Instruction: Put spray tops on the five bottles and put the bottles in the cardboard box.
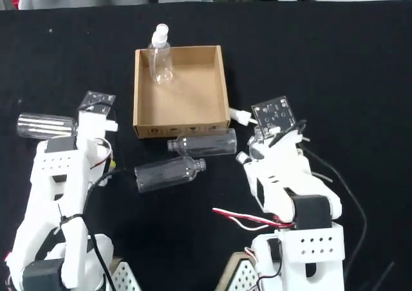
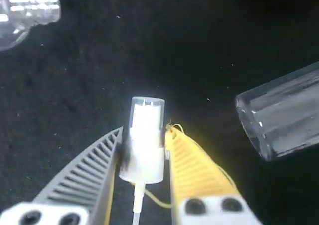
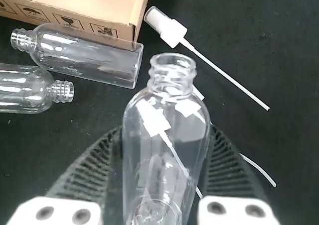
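Left arm: extended forward from its base along the left side of the tabletop, wrist pitched downward. Left gripper: one grey jaw and one yellow jaw, closed against opposite sides of a white spray top, which stands between the jaw tips with its tube trailing back toward the wrist.

Right arm: extended forward from its base on the right side, angled inward. Right gripper: both black jaws clamped on the body of a clear bottle, open neck pointing away from the wrist.
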`<act>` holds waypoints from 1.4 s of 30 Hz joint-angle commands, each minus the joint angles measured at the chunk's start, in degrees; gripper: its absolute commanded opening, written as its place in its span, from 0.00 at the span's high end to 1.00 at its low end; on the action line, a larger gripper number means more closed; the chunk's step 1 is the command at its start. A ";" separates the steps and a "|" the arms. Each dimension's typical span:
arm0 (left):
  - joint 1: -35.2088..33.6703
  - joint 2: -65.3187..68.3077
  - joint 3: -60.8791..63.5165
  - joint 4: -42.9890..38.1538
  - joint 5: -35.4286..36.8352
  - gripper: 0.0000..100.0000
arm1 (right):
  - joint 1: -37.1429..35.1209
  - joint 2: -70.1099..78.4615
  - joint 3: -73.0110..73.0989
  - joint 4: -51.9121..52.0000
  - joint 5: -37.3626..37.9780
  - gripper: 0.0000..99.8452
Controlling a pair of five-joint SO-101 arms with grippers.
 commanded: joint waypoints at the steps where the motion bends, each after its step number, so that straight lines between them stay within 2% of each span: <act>1: 1.19 -2.02 -0.40 -0.35 -1.32 0.94 | 1.14 -1.89 -0.40 -1.58 -0.26 0.88; 5: 1.01 -2.02 -0.31 0.00 -1.23 0.83 | 1.14 -1.89 -0.40 -1.58 -0.18 0.88; 14: 1.10 -0.09 -0.48 0.70 -1.58 0.85 | 1.14 -1.89 -0.40 -1.58 0.00 0.88; 23: 1.01 15.47 -6.64 0.79 -1.58 0.85 | 1.14 -1.89 -0.40 -1.58 0.09 0.88; 28: 1.54 21.89 -12.18 5.10 -1.32 0.86 | 1.14 -1.89 -0.40 -1.58 0.09 0.88; 34: 1.54 22.86 -13.93 6.24 -1.41 0.97 | 1.14 -1.89 -0.40 -1.58 0.09 0.88; 42: 1.63 22.77 -14.20 6.33 -1.23 0.97 | 1.14 -1.89 -0.40 -1.58 0.09 0.88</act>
